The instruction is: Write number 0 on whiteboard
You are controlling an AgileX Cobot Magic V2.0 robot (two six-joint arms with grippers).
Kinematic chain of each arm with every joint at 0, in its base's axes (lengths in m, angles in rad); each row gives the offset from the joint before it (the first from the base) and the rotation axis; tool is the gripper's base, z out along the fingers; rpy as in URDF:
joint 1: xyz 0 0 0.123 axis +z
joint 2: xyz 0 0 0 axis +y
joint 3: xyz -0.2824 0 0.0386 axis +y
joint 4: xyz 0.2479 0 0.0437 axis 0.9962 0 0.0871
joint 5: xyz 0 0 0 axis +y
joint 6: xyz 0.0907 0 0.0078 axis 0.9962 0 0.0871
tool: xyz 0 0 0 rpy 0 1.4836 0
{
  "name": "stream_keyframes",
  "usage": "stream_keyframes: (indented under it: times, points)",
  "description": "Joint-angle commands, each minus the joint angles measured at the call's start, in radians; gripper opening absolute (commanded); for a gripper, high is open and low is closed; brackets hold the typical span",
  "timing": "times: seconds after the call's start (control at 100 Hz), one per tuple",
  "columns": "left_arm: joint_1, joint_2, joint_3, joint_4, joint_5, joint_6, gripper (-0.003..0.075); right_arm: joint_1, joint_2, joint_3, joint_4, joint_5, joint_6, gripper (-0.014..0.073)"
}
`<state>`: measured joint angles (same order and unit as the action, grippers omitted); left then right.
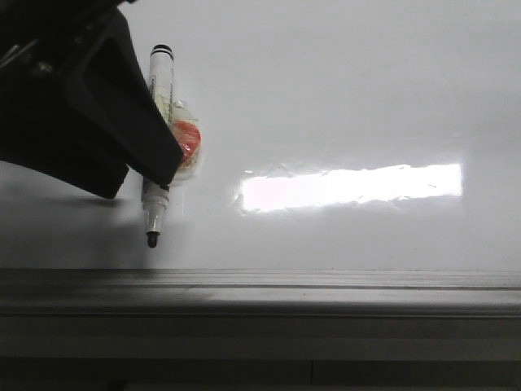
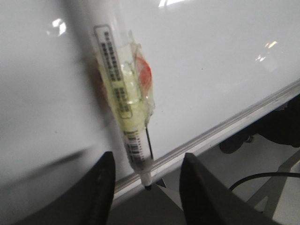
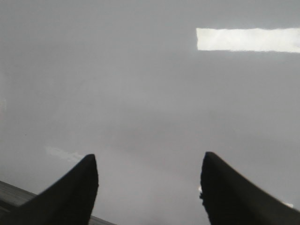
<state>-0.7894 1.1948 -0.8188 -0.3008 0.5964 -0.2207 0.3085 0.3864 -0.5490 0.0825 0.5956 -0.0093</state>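
We see the whiteboard (image 1: 342, 98) filling most of the front view, glossy and white, with a grey metal ledge (image 1: 326, 289) along its lower edge and a bright rectangular glare (image 1: 352, 186) right of centre. No drawn 0 shows on the board in any view.

The left tool (image 1: 122, 155) enters from the upper left as a dark mass, and a marker (image 1: 157, 147) stands beside it, nearly upright with its dark tip (image 1: 151, 239) pointing down, just above the ledge. A wad of clear tape with an orange-red patch (image 1: 186, 140) is wrapped round the marker's body. In the left wrist view the marker (image 2: 119, 89) slants down between the two dark fingers (image 2: 101, 187), which stand apart near its tip; we cannot tell from these pictures whether the tool clamps the marker higher up.

The right tool (image 3: 149, 185) has its fingers (image 3: 75, 187) spread well apart, holding nothing, facing bare board (image 3: 140, 93).
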Motion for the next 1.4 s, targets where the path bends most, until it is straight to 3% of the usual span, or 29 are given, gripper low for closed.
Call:
stream_keyframes:
  times: [0.0, 0.4, 0.54, 0.69, 0.9, 0.97, 1.12, 1.17, 1.39]
  points:
    - [-0.009, 0.003, -0.032, -0.01, -0.08, -0.013, 0.0302, -0.007, 0.018, -0.032, -0.003, -0.072, -0.013, 0.0413]
    - [-0.009, 0.103, -0.032, -0.001, -0.117, -0.013, 0.029, -0.007, 0.018, -0.032, -0.003, -0.041, -0.013, 0.0413]
    - [-0.009, 0.109, -0.032, 0.013, -0.099, -0.01, 0.0181, -0.007, 0.018, -0.032, -0.003, -0.041, -0.013, 0.0413]
    - [-0.009, 0.109, -0.032, 0.062, -0.077, -0.005, -0.0021, -0.007, 0.018, -0.032, -0.003, -0.041, -0.013, 0.0413]
    - [-0.009, 0.107, -0.032, 0.103, -0.077, -0.003, -0.002, -0.007, 0.018, -0.032, 0.025, -0.041, -0.021, 0.0409]
    - [-0.02, 0.091, -0.034, 0.103, -0.072, 0.027, -0.002, -0.007, 0.018, -0.036, 0.125, -0.038, -0.136, 0.0384]
    - [-0.09, 0.026, -0.061, 0.104, -0.04, 0.284, -0.002, 0.018, 0.026, -0.064, 0.572, 0.031, -0.752, 0.0345]
    - [-0.117, 0.002, -0.078, 0.106, -0.009, 0.397, -0.002, 0.022, 0.036, -0.077, 0.673, 0.055, -0.886, 0.0345]
    - [-0.224, -0.094, -0.127, 0.219, 0.098, 0.728, -0.002, 0.022, 0.171, -0.191, 0.78, 0.19, -0.934, 0.0358]
